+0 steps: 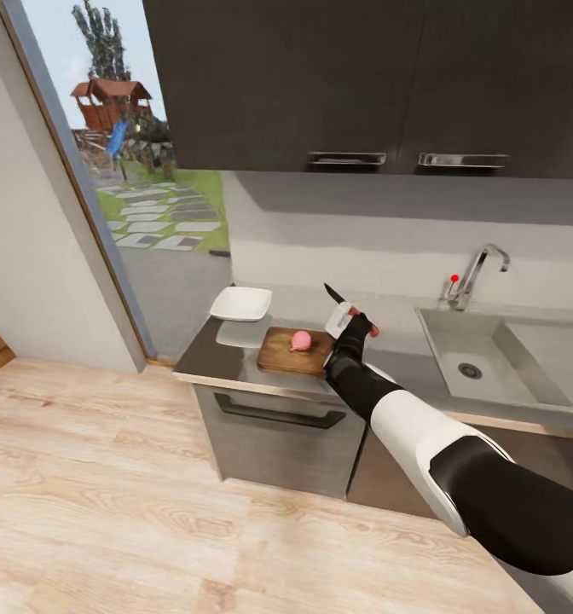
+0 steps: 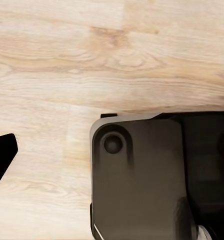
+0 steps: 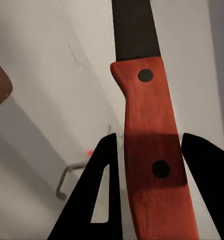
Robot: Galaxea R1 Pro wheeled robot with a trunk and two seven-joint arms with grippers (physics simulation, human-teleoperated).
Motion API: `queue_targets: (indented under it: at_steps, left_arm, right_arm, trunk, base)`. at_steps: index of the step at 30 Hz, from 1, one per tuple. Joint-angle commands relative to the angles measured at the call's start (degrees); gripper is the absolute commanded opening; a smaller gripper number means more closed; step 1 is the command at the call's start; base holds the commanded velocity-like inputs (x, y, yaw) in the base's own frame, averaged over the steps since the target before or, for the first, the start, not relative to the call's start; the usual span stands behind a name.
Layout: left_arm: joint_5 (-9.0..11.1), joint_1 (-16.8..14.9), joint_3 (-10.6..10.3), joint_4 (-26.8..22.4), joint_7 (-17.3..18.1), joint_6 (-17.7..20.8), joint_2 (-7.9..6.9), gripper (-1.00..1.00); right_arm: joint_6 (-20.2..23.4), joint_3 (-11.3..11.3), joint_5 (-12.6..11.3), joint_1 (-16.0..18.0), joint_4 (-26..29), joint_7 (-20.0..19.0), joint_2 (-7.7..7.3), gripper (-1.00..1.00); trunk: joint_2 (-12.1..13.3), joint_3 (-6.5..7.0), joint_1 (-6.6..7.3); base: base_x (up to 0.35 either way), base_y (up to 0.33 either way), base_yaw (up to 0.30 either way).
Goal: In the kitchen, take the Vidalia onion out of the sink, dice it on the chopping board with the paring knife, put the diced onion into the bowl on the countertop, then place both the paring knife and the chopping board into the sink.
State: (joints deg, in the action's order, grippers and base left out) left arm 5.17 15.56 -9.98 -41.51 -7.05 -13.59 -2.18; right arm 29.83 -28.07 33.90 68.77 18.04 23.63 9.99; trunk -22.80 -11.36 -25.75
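2 dishes of the task sit at the left end of the countertop (image 1: pixel 203 354): the white bowl (image 1: pixel 241 304) at the far left corner, and just right of it and nearer, the chopping board (image 1: pixel 286 354), its long axis running left to right. On the board, right of its middle, rests the pink Vidalia onion (image 1: pixel 301 341), whole.

Just right of the board, the right arm reaches from the near right out toward the far left, forearm stretched across the counter's front edge, wrist raised above the board's right end. The right gripper (image 1: pixel 352 322) is clamped on the paring knife (image 1: pixel 336 299); in the right wrist view its 2 black fingers (image 3: pixel 104 195) press either side of the red-orange handle (image 3: pixel 154 150). The dark blade points up and to the far left, long axis tilted, tip above the counter beyond the board.

Farther right, the sink (image 1: pixel 491 358) is set into the countertop, its faucet (image 1: pixel 478 271) at the far edge.

In the left wrist view, 1 dark fingertip of the left gripper (image 2: pixel 2 157) shows over the wooden floor (image 2: pixel 92 60); I cannot tell how its jaws stand.
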Motion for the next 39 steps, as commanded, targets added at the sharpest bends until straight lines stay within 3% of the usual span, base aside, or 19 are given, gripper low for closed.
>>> queue_targets:
  at_steps: [1,24,30,32,35,39]
  left_arm:
    - [0.5,0.0,-0.5,-0.1,-0.5,-0.1,-0.11,1.0]
    - [0.5,0.0,-0.5,0.2,-0.5,-0.1,-0.07,1.0]
    - [0.5,0.0,-0.5,0.3,-0.5,-0.1,-0.1,1.0]
    - [0.5,0.0,-0.5,0.3,-0.5,-0.1,-0.09,1.0]
    - [0.5,0.0,-0.5,0.3,-0.5,-0.1,-0.1,1.0]
    - [0.4,0.0,-0.5,0.3,-0.5,-0.1,-0.11,1.0]
  right_arm:
    - [0.4,-0.3,0.1,0.1,0.0,0.1,0.01,-1.0]
    - [0.4,-0.3,0.0,-0.4,-0.5,0.0,0.01,-1.0]
    - [0.4,-0.5,0.0,-1.4,-0.6,-1.8,0.01,-1.0]
    - [0.4,-1.2,0.1,-1.4,-0.6,-4.2,0.01,-1.0]
    - [0.4,-4.0,0.1,-1.4,-0.4,-7.5,0.01,-1.0]
    - [0.4,-7.1,0.1,-1.4,-0.1,-9.1,0.01,-1.0]
  trunk:
    - [-0.1,-0.1,-0.04]
    - [-0.1,1.21,-0.04]
    - [-0.1,1.42,-0.04]
    - [-0.1,1.43,-0.04]
    - [-0.1,1.44,-0.04]
    - [-0.1,1.44,-0.04]
  base:
    - [0.0,0.085,0.0]
    - [0.0,0.009,-0.17]
    - [0.0,0.205,-0.105]
    - [0.0,0.271,-0.011]
    - [0.022,0.275,-0.004]
    - [0.089,0.277,-0.001]
